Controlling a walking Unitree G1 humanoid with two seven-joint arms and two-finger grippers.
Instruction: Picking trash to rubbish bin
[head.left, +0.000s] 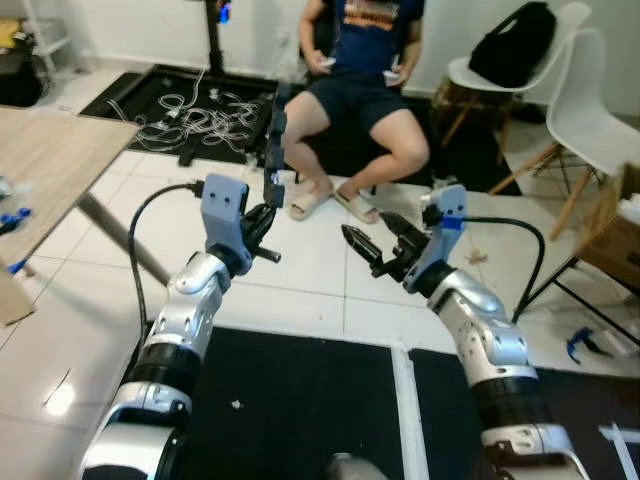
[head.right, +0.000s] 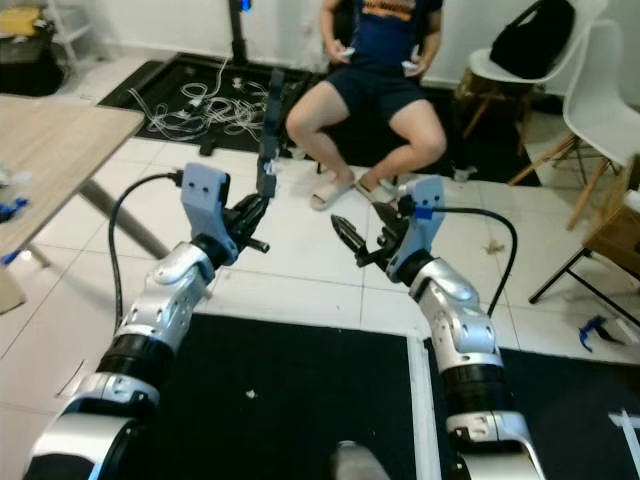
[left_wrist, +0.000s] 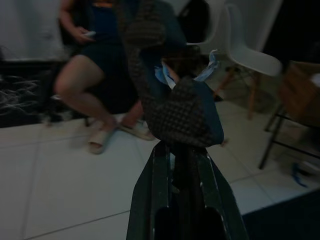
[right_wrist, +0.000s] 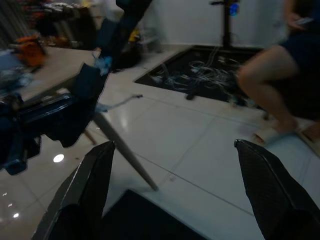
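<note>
While both arms are raised over the black mat (head.left: 290, 400), whose far edge sits just under the wrists where white tile floor (head.left: 300, 270) begins, the left gripper (head.left: 266, 232) is clamped on a dark strip of trash (head.left: 274, 150) that stands up from its fingers and rises above them; left wrist view shows the strip (left_wrist: 165, 85) pinched right at the fingertips, textured dark material with blue scraps at its edge. Right gripper (head.left: 372, 240) is beside it, apart, fingers spread wide and holding nothing; right wrist view shows both fingers (right_wrist: 85, 195) far apart with bare tile between them, and the left gripper with the trash off to one side. Gap between the two grippers is open tile. Beyond the left gripper and further to its outer side: wooden table (head.left: 50, 170) edge with a slanted leg (head.left: 125, 238) reaching down to the floor. Straight ahead past both grippers: a seated person (head.left: 365, 90), feet in slippers (head.left: 335, 203) on the tile, close to the line of the trash strip. Behind the person's right: dark mat with tangled white cables (head.left: 200, 110). Beyond the right gripper, outer side: white chairs (head.left: 570, 90), one with a black bag (head.left: 512, 45), and a dark-framed stand (head.left: 590, 270) with legs on the tile. Rubbish bin: cannot tell where it is.
</note>
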